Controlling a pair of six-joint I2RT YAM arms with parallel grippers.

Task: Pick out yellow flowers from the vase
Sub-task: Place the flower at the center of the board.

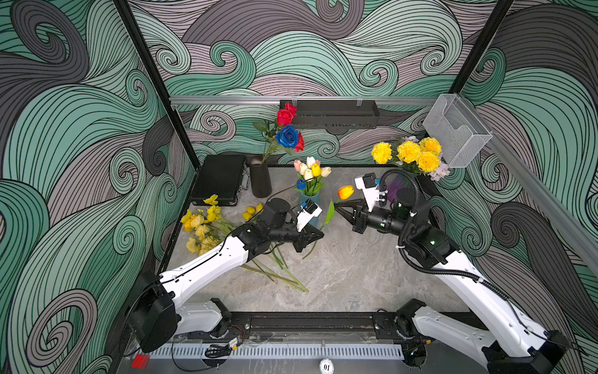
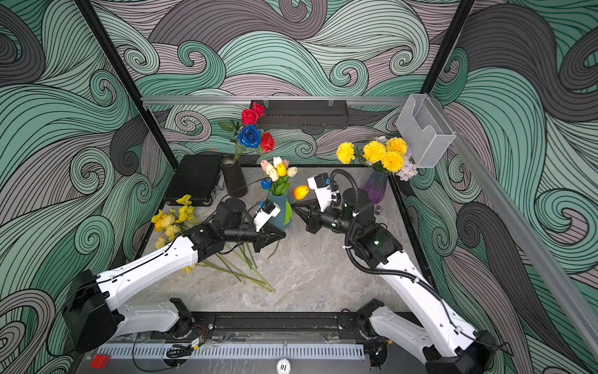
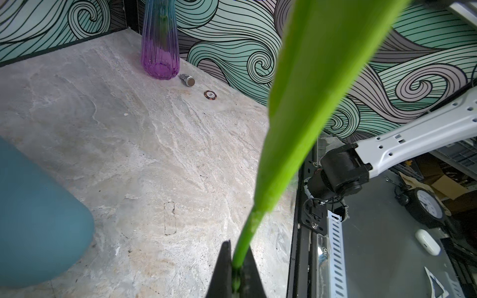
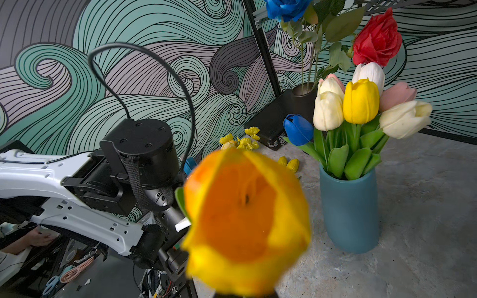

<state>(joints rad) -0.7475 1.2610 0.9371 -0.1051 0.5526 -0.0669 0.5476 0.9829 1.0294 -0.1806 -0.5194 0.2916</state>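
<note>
Yellow tulip [image 1: 345,192] hangs above the counter [image 1: 349,278] between both arms, near the blue vase [image 4: 349,214]: the left tool [image 3: 238,251] is clamped on its green stem low down, the right tool [image 1: 338,208] pinches the stem just under the bloom. More yellow flowers [image 1: 200,226] lie at the counter's left edge. Bare stone runs to the black front rail [image 1: 310,320]; patterned walls [image 1: 323,48] close three sides.

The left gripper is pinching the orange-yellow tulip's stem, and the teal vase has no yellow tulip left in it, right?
Not quite. The left gripper does pinch that stem, but the teal vase has one yellow tulip left in it; the right wrist view shows it.
</note>
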